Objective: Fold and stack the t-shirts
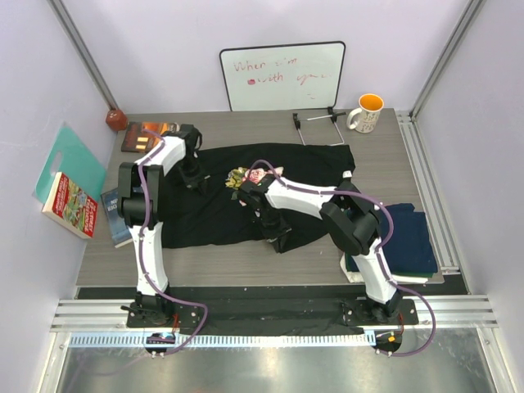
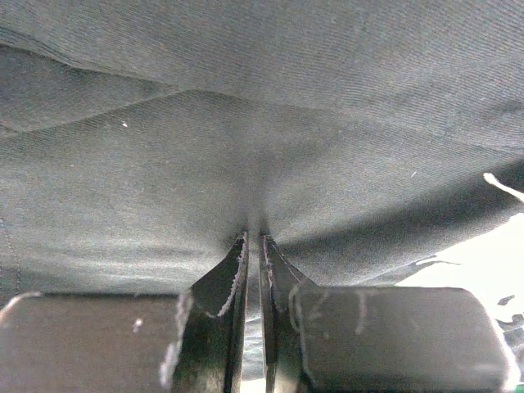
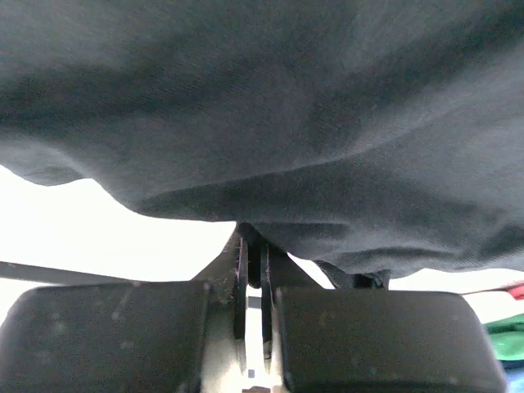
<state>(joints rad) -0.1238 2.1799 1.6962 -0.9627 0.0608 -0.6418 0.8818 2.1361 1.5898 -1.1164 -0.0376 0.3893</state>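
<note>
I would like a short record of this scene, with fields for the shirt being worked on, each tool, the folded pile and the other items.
shirt in work: black t-shirt, spread across the table, floral print showing, not yet folded
left tool: shut, pinching the black t-shirt
right tool: shut on an edge of the black t-shirt
folded pile: at the right edge of the table, navy on top
other items: mug, whiteboard, books at the left
</note>
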